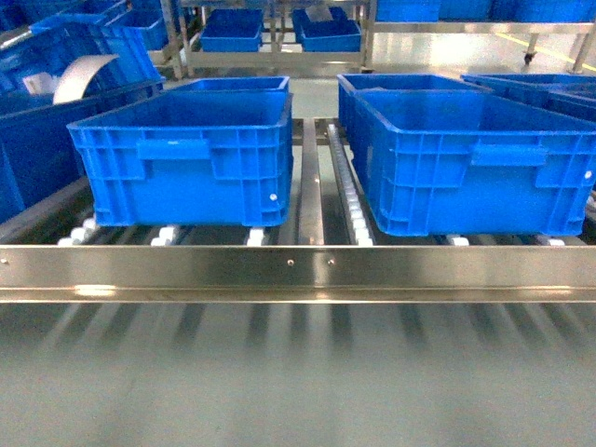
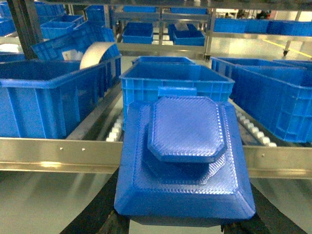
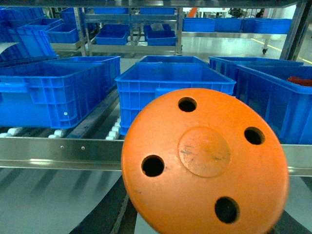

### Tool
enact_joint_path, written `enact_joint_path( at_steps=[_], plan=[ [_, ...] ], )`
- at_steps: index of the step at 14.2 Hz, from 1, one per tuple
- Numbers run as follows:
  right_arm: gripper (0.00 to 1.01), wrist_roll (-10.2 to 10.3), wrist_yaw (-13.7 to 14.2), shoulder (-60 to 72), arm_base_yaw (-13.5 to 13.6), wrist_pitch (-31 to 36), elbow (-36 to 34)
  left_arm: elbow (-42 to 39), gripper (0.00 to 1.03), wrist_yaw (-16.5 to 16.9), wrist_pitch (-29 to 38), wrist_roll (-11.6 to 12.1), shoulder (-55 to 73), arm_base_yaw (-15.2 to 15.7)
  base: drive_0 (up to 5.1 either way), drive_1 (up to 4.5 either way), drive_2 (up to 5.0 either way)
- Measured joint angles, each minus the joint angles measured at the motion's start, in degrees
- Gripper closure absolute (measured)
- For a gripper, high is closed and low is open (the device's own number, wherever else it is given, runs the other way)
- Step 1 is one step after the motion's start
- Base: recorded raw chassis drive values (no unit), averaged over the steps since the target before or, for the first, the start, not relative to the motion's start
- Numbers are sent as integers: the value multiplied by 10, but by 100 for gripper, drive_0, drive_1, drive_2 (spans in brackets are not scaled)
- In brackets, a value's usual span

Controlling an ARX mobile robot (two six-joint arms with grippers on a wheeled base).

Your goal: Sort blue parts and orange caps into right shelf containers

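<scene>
Head view: two deep blue bins, left bin (image 1: 186, 154) and right bin (image 1: 470, 158), stand side by side on the roller shelf (image 1: 298, 265). Left wrist view: a blue part (image 2: 185, 161) fills the foreground; claw hidden, grip cannot be confirmed. Right wrist view: an orange cap (image 3: 204, 161) with four holes; claw likewise hidden.

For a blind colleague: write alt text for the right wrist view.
A round orange plastic cap with four holes fills the foreground, held up before deep blue plastic bins on a steel roller shelf.
</scene>
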Motion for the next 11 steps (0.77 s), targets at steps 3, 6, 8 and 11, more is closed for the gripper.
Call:
enact_joint_path(
  at_steps=[3, 6, 8, 11],
  plan=[
    [58, 0, 0, 0, 0, 0, 0, 0, 63, 0, 0, 0, 0, 0, 0, 0, 0],
    [58, 0, 0, 0, 0, 0, 0, 0, 63, 0, 0, 0, 0, 0, 0, 0, 0],
    [58, 0, 0, 0, 0, 0, 0, 0, 63, 0, 0, 0, 0, 0, 0, 0, 0],
    [58, 0, 0, 0, 0, 0, 0, 0, 63, 0, 0, 0, 0, 0, 0, 0, 0]
  ],
)
